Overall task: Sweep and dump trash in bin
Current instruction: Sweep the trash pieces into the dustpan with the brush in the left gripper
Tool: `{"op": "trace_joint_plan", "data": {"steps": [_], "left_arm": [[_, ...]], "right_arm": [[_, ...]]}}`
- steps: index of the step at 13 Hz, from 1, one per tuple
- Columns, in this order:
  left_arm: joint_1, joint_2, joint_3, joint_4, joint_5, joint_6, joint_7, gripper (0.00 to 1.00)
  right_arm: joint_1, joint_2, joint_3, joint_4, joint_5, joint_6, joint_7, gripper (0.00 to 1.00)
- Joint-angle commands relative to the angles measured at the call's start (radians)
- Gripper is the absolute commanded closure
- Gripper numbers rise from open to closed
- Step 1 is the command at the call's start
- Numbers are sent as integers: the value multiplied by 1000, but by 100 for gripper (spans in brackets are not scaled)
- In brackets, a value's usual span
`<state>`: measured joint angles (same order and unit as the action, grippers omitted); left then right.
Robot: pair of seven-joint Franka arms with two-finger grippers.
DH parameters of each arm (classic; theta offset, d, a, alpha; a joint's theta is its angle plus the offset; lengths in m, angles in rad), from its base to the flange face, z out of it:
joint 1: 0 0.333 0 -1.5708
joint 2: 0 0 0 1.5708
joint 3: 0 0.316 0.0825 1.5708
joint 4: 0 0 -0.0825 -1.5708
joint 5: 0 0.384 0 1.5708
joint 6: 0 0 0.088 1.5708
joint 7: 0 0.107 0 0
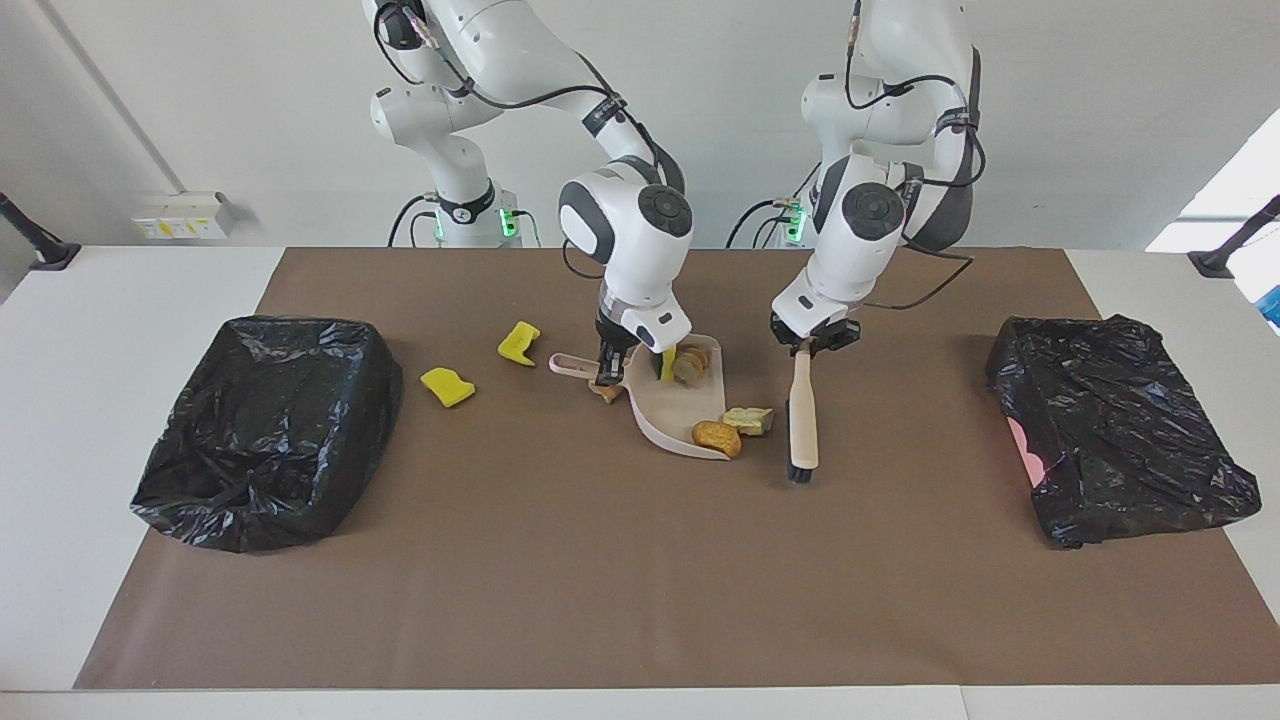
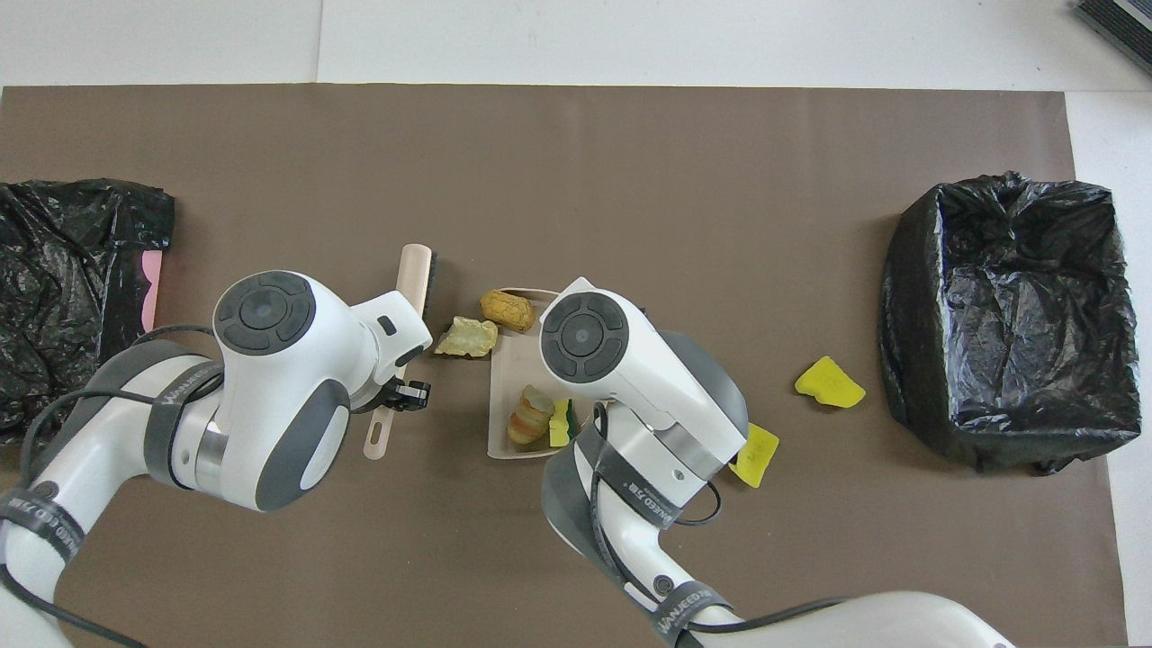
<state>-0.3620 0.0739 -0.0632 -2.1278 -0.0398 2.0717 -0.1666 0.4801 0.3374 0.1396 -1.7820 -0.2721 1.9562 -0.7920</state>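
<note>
- Left gripper (image 1: 812,345) is closed on the brush (image 1: 801,410) handle.
- Right gripper (image 1: 607,374) clamps the dustpan (image 1: 668,410) handle; trash (image 1: 718,436) lies at its lip.
- The arm band reads "WANJEED" (image 2: 56,526).

Two bins (image 1: 265,430) (image 1: 1120,425), one dustpan (image 1: 672,405), one brush (image 1: 802,420), seven visible trash scraps (image 1: 447,386).

A white table (image 1: 120,300) carries a broad brown paper mat (image 1: 600,580). On the mat lie two black-bagged bins (image 1: 265,425) (image 1: 1115,425), one at each end, a beige plastic dustpan (image 1: 675,405), two bright yellow sponge scraps (image 1: 447,386) (image 1: 518,342), and a tan-brown bread chunk (image 1: 717,437) with a pale greenish scrap (image 1: 750,419) beside it, both at the dustpan's lip.
</note>
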Motion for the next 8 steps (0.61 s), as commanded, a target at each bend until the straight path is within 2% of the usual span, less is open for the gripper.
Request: {"op": "trace_joint_plan", "data": {"steps": [1,8], "left_arm": [[-23,-14,-3,3,6,27,-4,100],[-152,-52,-4,-27,-184,-11,-2,100]], "right_arm": [[-3,2,5,-1,-12,-13,2,100],[-8,2,3,-1,-12,-20,2,100]]}}
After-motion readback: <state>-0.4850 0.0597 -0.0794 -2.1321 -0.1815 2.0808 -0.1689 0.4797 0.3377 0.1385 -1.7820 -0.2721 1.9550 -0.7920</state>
